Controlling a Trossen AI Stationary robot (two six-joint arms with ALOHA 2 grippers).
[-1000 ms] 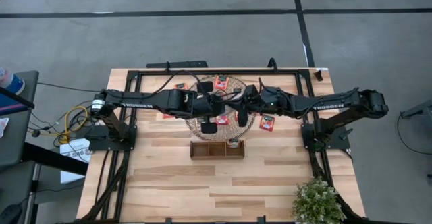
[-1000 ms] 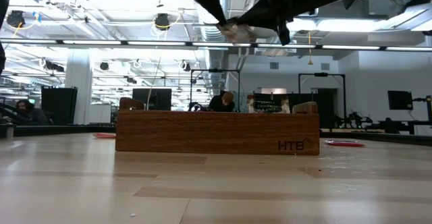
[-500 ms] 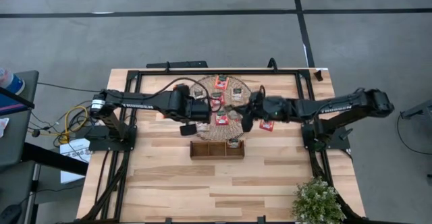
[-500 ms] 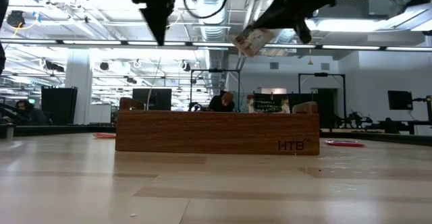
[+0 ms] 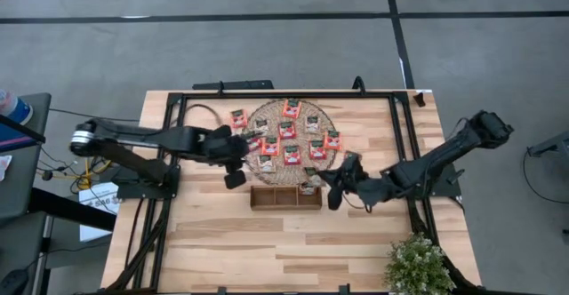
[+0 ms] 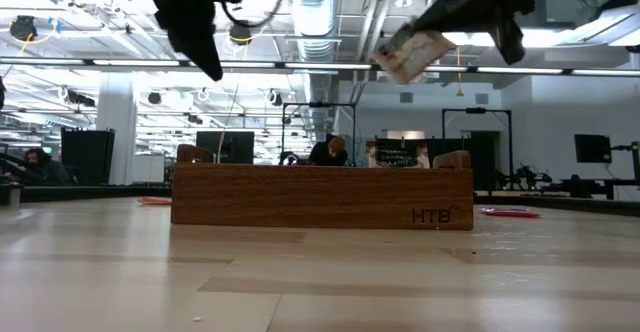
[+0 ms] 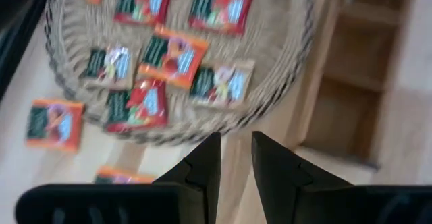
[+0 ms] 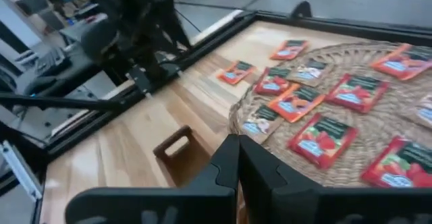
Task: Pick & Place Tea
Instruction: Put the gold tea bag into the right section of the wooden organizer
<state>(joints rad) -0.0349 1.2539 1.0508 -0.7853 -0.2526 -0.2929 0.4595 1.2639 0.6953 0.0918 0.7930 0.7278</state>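
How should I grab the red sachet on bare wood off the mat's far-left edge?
Probably from straight above: the red sachet lies flat on the table, so straddle it and pinch two opposite edges with the left end effector, which is nearest.

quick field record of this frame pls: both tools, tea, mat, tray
left tool: empty, fingers slightly apart, above the table off the mat's left edge
right tool: shut on a tea sachet, raised near the tray's right end
woven mat: many tea sachets lying flat on it
loose sachets: on the table left of the mat
wooden tray: in front of the mat; contents not clear
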